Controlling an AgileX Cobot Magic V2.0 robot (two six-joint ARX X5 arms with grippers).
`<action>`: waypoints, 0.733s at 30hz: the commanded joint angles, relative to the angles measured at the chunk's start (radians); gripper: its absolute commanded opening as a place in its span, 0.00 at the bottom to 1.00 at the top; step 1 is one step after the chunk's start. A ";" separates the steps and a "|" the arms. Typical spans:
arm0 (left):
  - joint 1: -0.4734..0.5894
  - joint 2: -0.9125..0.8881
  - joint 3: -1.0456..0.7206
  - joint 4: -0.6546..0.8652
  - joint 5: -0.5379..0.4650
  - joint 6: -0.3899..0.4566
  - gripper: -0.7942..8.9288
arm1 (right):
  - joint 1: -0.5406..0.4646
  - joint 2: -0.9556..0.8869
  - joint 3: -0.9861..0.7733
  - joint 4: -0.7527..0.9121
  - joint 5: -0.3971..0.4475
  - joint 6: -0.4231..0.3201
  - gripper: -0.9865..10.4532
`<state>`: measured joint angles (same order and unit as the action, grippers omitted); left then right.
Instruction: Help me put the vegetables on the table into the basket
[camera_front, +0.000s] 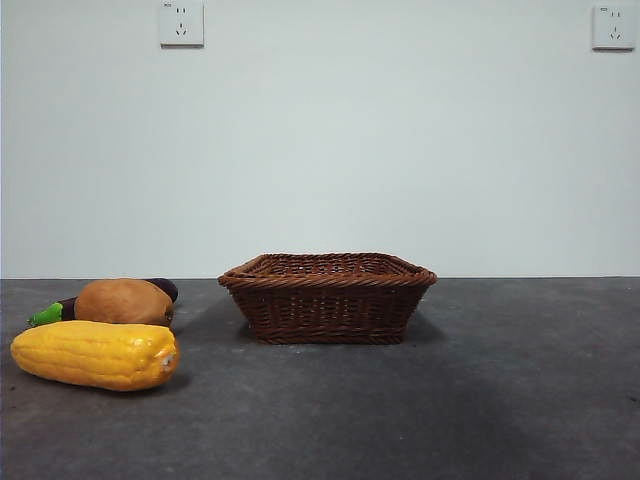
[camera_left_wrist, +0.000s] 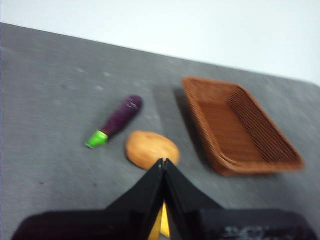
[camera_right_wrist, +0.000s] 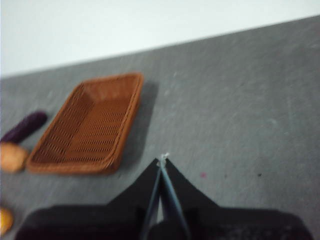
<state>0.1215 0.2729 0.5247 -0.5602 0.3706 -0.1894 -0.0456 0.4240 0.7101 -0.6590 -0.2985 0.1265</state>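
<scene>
Yellow and bumpy, the corn cob (camera_front: 96, 354) lies at the lower left of my front view, nearest the camera, on the dark grey table (camera_front: 480, 400). Just behind it I see the brown potato (camera_front: 124, 301), and behind that the dark-purple eggplant (camera_front: 160, 287), its green tip poking out to the left. The woven basket (camera_front: 328, 297) stands at frame centre, to the right of the three vegetables and apart from them, with nothing showing above its rim. On my left wrist feed the left gripper (camera_left_wrist: 164, 161) has its black jaws pressed together, holding nothing, above the table close to the potato. On the right wrist feed the right gripper (camera_right_wrist: 163, 159) is likewise closed and empty, over bare table beside the basket. Two wall sockets (camera_front: 181, 23) sit high on the pale wall.
</scene>
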 joint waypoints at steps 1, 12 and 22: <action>-0.006 0.063 0.085 -0.073 0.051 0.096 0.08 | 0.001 0.069 0.097 -0.085 -0.038 -0.102 0.08; -0.053 0.238 0.365 -0.256 0.085 0.195 0.08 | 0.002 0.219 0.325 -0.267 -0.122 -0.188 0.08; -0.055 0.253 0.395 -0.266 0.187 0.200 0.55 | 0.002 0.224 0.327 -0.271 -0.215 -0.183 0.27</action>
<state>0.0689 0.5262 0.9184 -0.8276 0.5533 0.0002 -0.0456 0.6502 1.0359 -0.9325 -0.5091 -0.0528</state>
